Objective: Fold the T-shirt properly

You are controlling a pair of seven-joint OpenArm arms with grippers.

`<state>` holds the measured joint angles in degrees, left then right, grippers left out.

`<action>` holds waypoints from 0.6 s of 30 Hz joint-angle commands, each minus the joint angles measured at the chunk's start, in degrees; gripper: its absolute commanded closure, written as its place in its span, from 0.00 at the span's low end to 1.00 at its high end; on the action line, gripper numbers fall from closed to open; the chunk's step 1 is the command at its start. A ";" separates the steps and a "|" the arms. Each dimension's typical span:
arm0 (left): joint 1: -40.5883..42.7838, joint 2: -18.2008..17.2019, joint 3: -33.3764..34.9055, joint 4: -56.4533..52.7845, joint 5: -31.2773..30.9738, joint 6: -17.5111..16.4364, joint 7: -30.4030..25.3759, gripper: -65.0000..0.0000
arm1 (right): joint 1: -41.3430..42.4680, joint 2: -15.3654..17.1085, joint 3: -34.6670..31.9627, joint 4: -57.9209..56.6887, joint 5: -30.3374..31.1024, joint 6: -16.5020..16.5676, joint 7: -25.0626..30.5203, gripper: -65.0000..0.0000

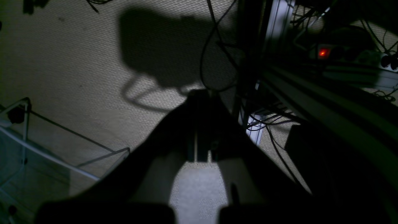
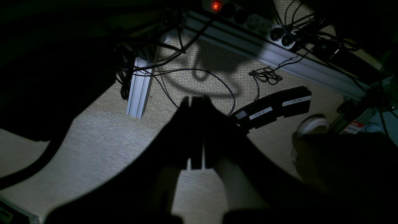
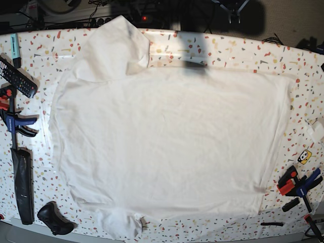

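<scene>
Both grippers closed, empty (dark wrist views) | T-shirt flat on table | arms barely seen in base view

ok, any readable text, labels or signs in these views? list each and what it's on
"ZERO", likely, handwritten and faint: white label on the black box on the floor, right wrist view.
Second white label on that box: too blurred to read.
Red-and-white sticker at the right edge: print too small.
Yellow sticker on the table: a picture, no legible words.
T-shirt: no print.
</scene>
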<state>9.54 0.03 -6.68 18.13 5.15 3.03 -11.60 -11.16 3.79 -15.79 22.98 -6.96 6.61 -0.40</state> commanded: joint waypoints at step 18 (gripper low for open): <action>10.97 -0.24 -0.04 1.60 -7.17 0.42 -16.37 1.00 | -10.01 9.92 -0.02 0.66 10.45 -0.59 17.51 1.00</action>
<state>19.94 -0.12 -6.68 19.55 -2.20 3.01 -26.92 -20.62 13.30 -15.79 23.42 3.36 6.44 16.86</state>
